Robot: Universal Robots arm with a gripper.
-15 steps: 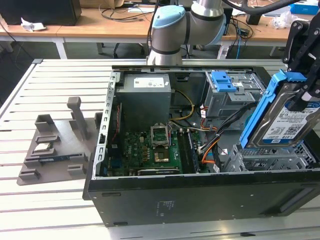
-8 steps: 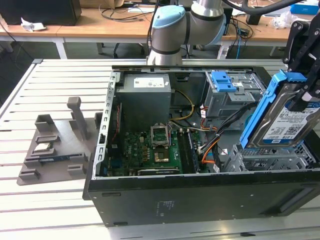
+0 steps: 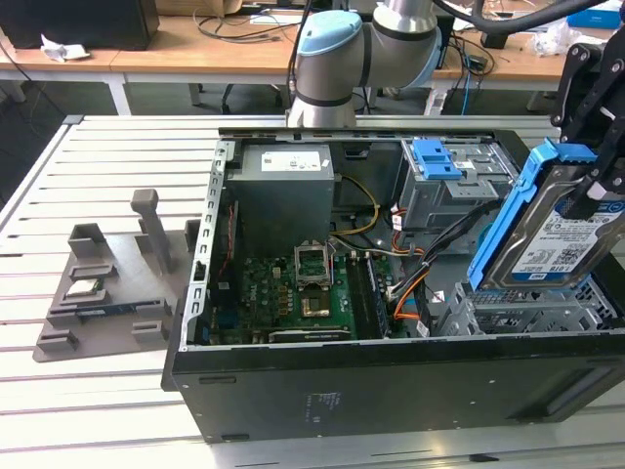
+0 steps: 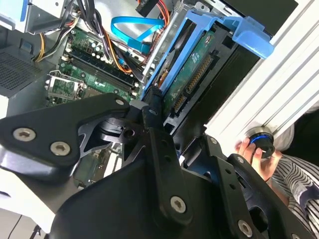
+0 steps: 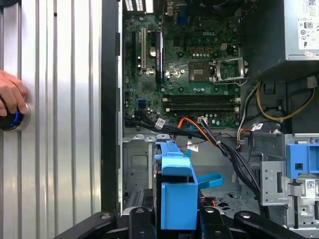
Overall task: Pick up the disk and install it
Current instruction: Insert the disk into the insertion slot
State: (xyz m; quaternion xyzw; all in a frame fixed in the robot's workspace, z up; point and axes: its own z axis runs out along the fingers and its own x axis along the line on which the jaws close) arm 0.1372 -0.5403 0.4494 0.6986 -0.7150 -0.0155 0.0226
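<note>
Your gripper (image 3: 598, 195) pinches the disk (image 3: 542, 239). It holds the disk tilted above the open computer case (image 3: 391, 362), at the 3 o'clock side in the exterior view. The tilt is likely there so the disk can slide into the metal cage (image 3: 532, 313) underneath.

Slatted table (image 3: 98, 156); computer case (image 3: 391, 391); grey fixture (image 3: 105, 285)
</note>
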